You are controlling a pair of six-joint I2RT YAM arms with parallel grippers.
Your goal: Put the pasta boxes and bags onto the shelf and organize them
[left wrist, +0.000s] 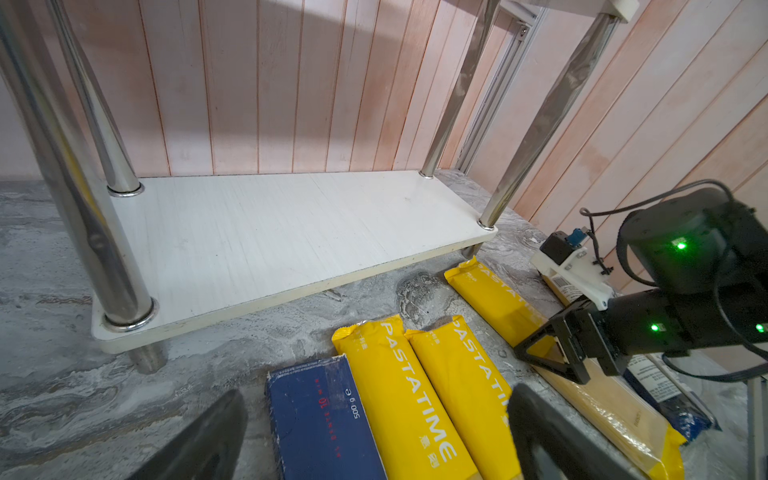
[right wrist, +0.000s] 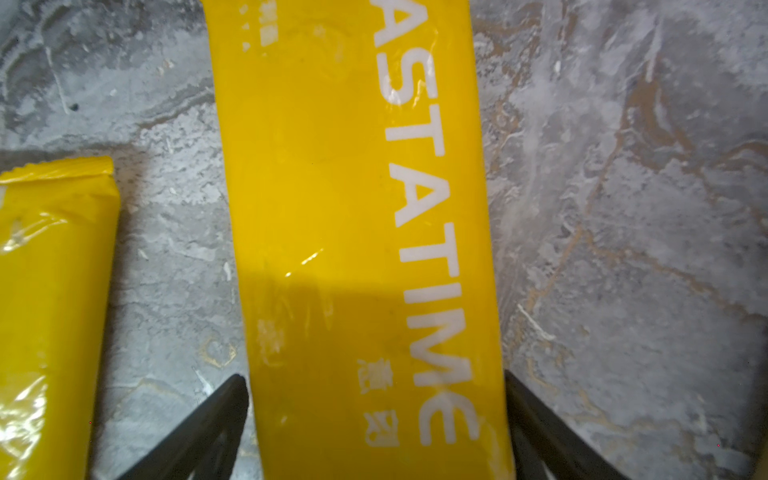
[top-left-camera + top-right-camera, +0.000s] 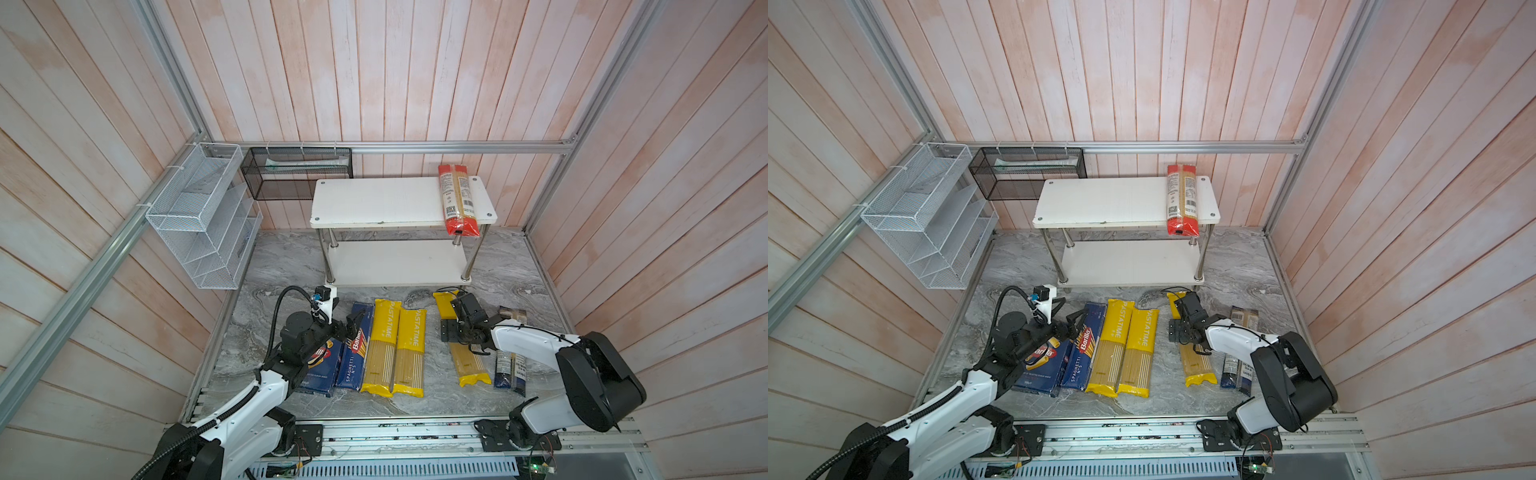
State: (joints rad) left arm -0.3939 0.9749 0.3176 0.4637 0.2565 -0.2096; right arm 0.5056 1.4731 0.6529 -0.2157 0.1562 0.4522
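Wide Barilla box (image 3: 322, 368): lay flat at the far left of the row on the tabletop (image 3: 286, 262), partly under the left arm.
Left gripper (image 1: 374, 395): stood wide open and held nothing. Hovered over the far end of the narrow Barilla box (image 3: 352, 361).
First yellow bag (image 3: 381, 345) and second yellow bag (image 3: 411, 349): lay side by side, touching, just right of the narrow Barilla box. Long axes pointed toward the shelf (image 3: 374, 203).
Third yellow bag (image 2: 332, 208): lay flat, apart from the pair, directly beneath the right gripper. Long axis ran from the robot's side toward the right front leg of the shelf, slightly skewed.
Right gripper (image 2: 374, 376): pointed down, spread wide, with one finger (image 2: 224, 411) beside each long edge of the third yellow bag. Lifted nothing. Contact with the film could not be told.
Key relation: opening line was set across the bag's width, square to its long axis, near mid-length. Closing there was judged to pinch the narrow dimension.
Nearer arm: right, already above the third yellow bag. Left gripper was well apart from it.
Blue-ended bag (image 3: 510, 370): lay just right of the third yellow bag, partly under the right arm.
Red-ended bag (image 3: 457, 199): was already on the upper board at its right end, with the near end overhanging the front edge.
Lower board (image 1: 270, 232): carried nothing.
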